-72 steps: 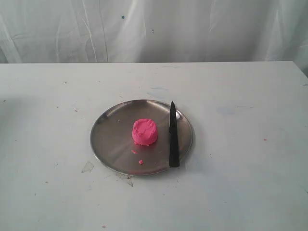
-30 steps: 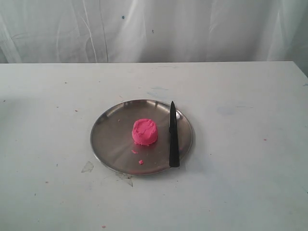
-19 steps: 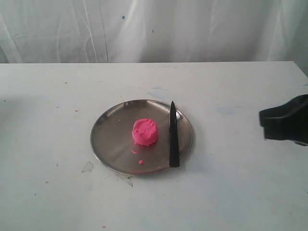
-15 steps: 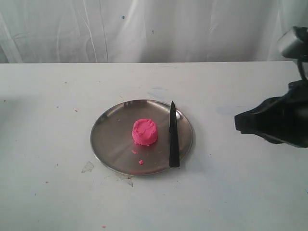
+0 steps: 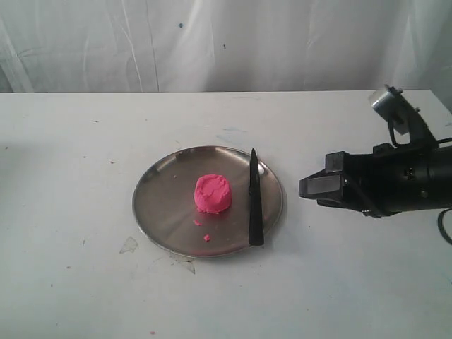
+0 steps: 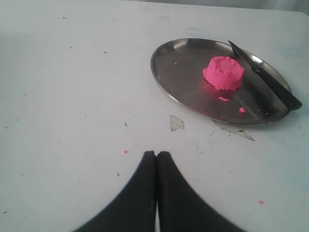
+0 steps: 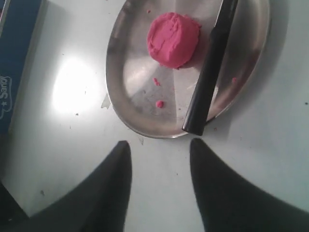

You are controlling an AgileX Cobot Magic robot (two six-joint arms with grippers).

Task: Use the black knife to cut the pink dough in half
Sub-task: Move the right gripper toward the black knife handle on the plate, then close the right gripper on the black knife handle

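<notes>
The pink dough (image 5: 212, 193) (image 6: 223, 72) (image 7: 173, 39) is one rounded lump in the middle of a round steel plate (image 5: 164, 201). The black knife (image 5: 254, 199) (image 6: 263, 76) (image 7: 209, 75) lies on the plate's right side, tip to the back, handle end over the front rim. My right gripper (image 5: 316, 188) (image 7: 159, 143) hovers to the right of the plate, open and empty, fingertips short of the knife handle. My left gripper (image 6: 156, 153) is shut with nothing in it, over bare table; it is out of the exterior view.
Tiny pink crumbs (image 5: 202, 230) lie on the plate and the white table (image 5: 85, 282). A torn scrap of film (image 5: 128, 245) sits by the plate's front left. A blue box (image 7: 13, 58) shows at the edge of the right wrist view. A white curtain hangs behind.
The right arm has come in from the right edge and moved leftward to the plate. Dough, knife and plate have not moved.
</notes>
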